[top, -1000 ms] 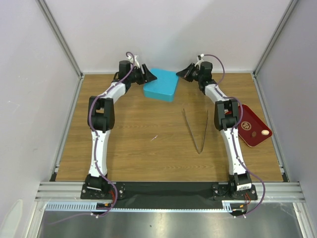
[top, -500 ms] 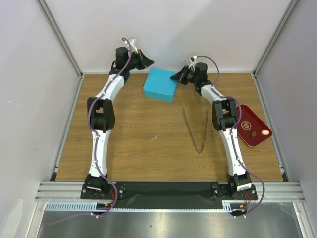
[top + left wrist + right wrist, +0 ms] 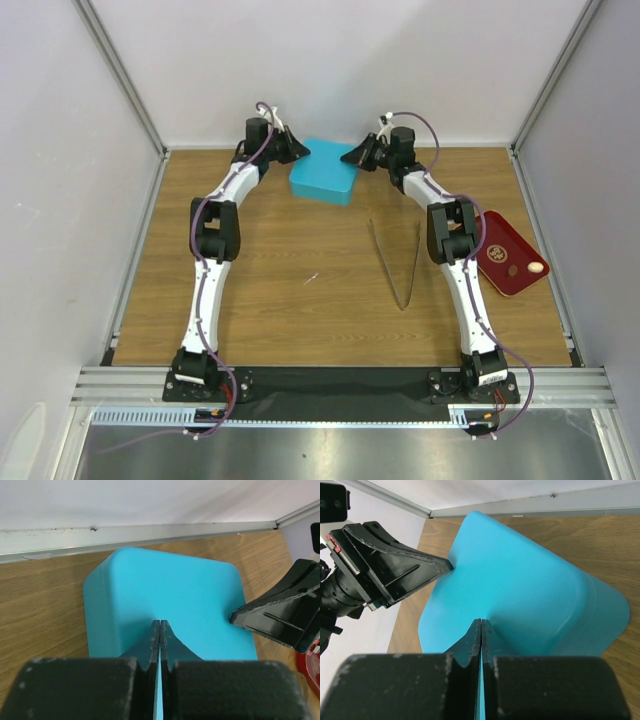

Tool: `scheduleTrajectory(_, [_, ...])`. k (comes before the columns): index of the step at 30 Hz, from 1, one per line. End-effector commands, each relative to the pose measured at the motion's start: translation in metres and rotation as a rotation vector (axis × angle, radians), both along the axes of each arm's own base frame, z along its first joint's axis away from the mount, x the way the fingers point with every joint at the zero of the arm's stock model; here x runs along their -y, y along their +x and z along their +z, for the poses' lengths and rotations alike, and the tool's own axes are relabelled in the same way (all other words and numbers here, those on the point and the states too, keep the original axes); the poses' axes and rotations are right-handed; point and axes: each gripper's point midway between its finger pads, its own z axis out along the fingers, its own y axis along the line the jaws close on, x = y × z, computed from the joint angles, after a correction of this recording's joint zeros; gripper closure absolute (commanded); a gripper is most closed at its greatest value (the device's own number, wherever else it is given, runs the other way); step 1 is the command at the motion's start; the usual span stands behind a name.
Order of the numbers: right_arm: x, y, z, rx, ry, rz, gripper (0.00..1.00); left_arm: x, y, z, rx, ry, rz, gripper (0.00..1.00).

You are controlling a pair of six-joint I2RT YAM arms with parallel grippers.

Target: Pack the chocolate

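Chocolate (image 3: pixel 537 267) sits on the red tray (image 3: pixel 512 245), well right of the box (image 3: pixel 325 170) and nearer than it, so the right arm is closer. Both claws are at the box: left claw (image 3: pixel 303 152) and right claw (image 3: pixel 347 157) are clenched empty, tips touching its opposite sides.

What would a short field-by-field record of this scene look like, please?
Box: teal box, closed, far middle of the table
Left arm: left gripper shut, empty, tip at the box's far left corner
Right arm: right gripper shut, empty, tip at the box's far right corner
Tool: metal tweezers lying on the wood, right of centre, untouched
Tray: red tray at the right edge
Chocolate: one pale piece on the tray
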Motion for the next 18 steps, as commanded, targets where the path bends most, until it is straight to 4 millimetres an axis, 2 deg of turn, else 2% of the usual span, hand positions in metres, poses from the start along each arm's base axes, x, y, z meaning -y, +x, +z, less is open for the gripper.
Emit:
scheduleTrajectory(1, [0.003, -0.003, 0.039, 0.053, -0.027, 0.007, 1.0, -0.01, -0.002, 0.017, -0.011, 0.033, 0.028, 1.0])
scheduleTrajectory(2, [0.005, -0.004, 0.045, 0.06, -0.029, 0.007, 1.0, -0.011, -0.002, 0.029, 0.003, 0.024, 0.026, 1.0])
scheduleTrajectory(3, [0.007, -0.008, 0.063, 0.078, -0.029, 0.007, 1.0, -0.009, -0.006, 0.053, 0.034, 0.009, 0.01, 1.0])
scheduleTrajectory(5, [0.011, -0.012, 0.083, 0.108, -0.045, 0.006, 1.0, -0.008, -0.01, 0.085, 0.074, -0.007, 0.002, 1.0])
scheduleTrajectory(6, [0.015, -0.017, 0.108, 0.129, -0.051, -0.005, 1.0, -0.008, -0.015, 0.095, 0.083, -0.011, -0.004, 1.0])
scheduleTrajectory(7, [0.02, -0.022, 0.117, 0.128, -0.065, -0.014, 1.0, -0.008, -0.023, 0.136, 0.139, -0.022, -0.011, 0.99])
scheduleTrajectory(8, [0.023, -0.026, 0.128, 0.15, -0.092, -0.017, 1.0, -0.007, -0.029, 0.15, 0.156, -0.025, -0.016, 0.98])
scheduleTrajectory(9, [0.03, -0.033, 0.125, 0.105, -0.129, -0.036, 1.0, -0.008, -0.038, 0.158, 0.151, -0.025, -0.019, 0.95])
scheduleTrajectory(10, [0.036, -0.045, 0.163, 0.148, -0.139, -0.056, 0.96, -0.008, -0.053, 0.196, 0.206, -0.034, -0.028, 0.88])
scheduleTrajectory(11, [0.042, -0.053, 0.155, 0.125, -0.181, -0.066, 0.91, -0.007, -0.063, 0.213, 0.23, -0.034, -0.032, 0.81])
scheduleTrajectory(12, [0.05, -0.064, 0.157, 0.091, -0.217, -0.095, 0.84, -0.007, -0.075, 0.206, 0.206, -0.023, -0.033, 0.74])
scheduleTrajectory(13, [0.055, -0.08, 0.188, 0.126, -0.229, -0.114, 0.72, -0.007, -0.095, 0.243, 0.273, -0.011, -0.032, 0.64])
scheduleTrajectory(14, [0.062, -0.096, 0.173, 0.069, -0.275, -0.123, 0.61, -0.006, -0.107, 0.25, 0.283, -0.001, -0.035, 0.56])
scheduleTrajectory(15, [0.071, -0.102, 0.176, 0.086, -0.333, -0.164, 0.42, -0.006, -0.118, 0.236, 0.249, 0.019, -0.037, 0.46])
scheduleTrajectory(16, [0.07, -0.123, 0.202, 0.13, -0.354, -0.183, 0.36, -0.001, -0.133, 0.245, 0.273, 0.035, -0.049, 0.19])
scheduleTrajectory(17, [0.075, -0.137, 0.187, 0.085, -0.403, -0.199, 0.32, -0.003, -0.153, 0.269, 0.321, 0.042, -0.042, 0.07])
scheduleTrajectory(18, [0.084, -0.143, 0.184, 0.079, -0.453, -0.244, 0.25, -0.003, -0.167, 0.256, 0.294, 0.062, -0.046, 0.01])
